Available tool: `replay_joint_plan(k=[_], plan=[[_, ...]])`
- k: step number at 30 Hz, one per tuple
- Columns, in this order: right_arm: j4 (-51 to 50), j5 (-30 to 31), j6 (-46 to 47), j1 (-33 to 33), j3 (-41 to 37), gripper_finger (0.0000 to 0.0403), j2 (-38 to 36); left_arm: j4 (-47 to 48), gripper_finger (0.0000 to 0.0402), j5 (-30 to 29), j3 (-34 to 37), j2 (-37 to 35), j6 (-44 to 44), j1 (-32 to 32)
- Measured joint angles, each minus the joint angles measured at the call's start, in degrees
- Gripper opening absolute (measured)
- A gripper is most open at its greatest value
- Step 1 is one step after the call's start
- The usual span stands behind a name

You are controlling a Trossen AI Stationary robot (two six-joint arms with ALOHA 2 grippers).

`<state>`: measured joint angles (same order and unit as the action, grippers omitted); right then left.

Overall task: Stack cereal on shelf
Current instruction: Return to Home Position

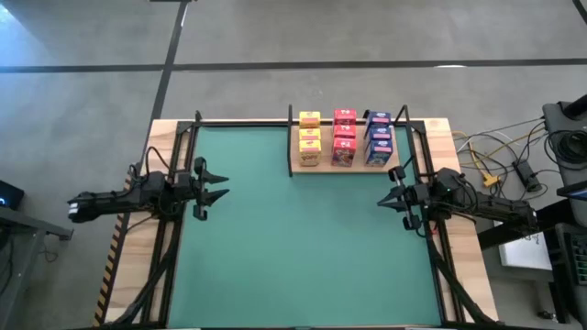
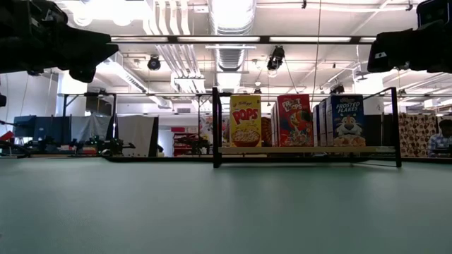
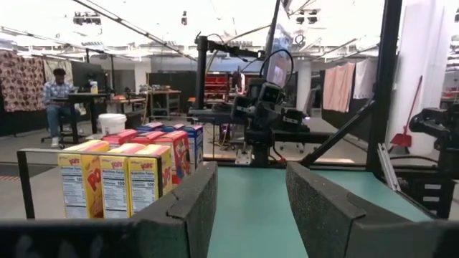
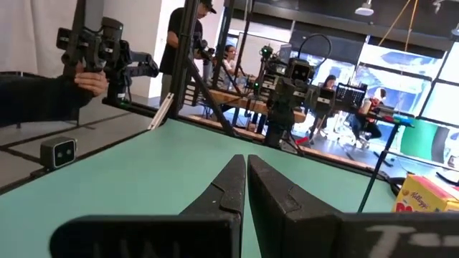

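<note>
Several small cereal boxes stand upright on the shelf (image 1: 297, 169), a light-wood board with thin black corner posts at the table's far edge. They form a yellow column (image 1: 310, 139), a red column (image 1: 344, 139) and a blue column (image 1: 379, 139). The low view shows the front yellow (image 2: 245, 121), red (image 2: 294, 120) and blue (image 2: 346, 120) boxes. My left gripper (image 1: 220, 191) (image 3: 251, 215) hovers open over the mat's left edge, nothing between its fingers. My right gripper (image 1: 383, 199) (image 4: 246, 172) hovers shut at the right edge, near the shelf's near right corner, holding nothing.
The green mat (image 1: 303, 247) lies bare between the two arms. Cables (image 1: 495, 156) and equipment lie past the table's right edge. In the right wrist view a person's hand (image 4: 86, 80) holds a device beyond the table, and other people stand farther back in the room.
</note>
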<state>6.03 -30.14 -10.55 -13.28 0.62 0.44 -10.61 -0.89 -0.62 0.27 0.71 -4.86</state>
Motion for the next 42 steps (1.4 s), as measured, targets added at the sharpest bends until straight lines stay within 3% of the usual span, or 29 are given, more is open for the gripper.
replay_joint_plan(k=[6,16,26,42], plan=[[-0.24,2.18,-5.80,-0.11,0.00,0.0009,0.80,0.90,0.0150,-0.04,-0.22,0.77,-0.18,0.00],[-0.22,2.21,-6.22,-0.11,-0.02,0.0009,0.81,0.90,0.0150,-0.07,-0.24,1.27,-0.18,0.00],[-0.22,2.19,0.06,-0.11,-0.02,0.0009,0.81,0.80,0.0150,-0.07,-0.31,1.30,-0.15,0.00],[-0.22,2.20,0.09,-0.11,-0.04,0.0009,0.81,0.92,0.0150,-0.09,-0.31,1.31,-0.15,0.00]])
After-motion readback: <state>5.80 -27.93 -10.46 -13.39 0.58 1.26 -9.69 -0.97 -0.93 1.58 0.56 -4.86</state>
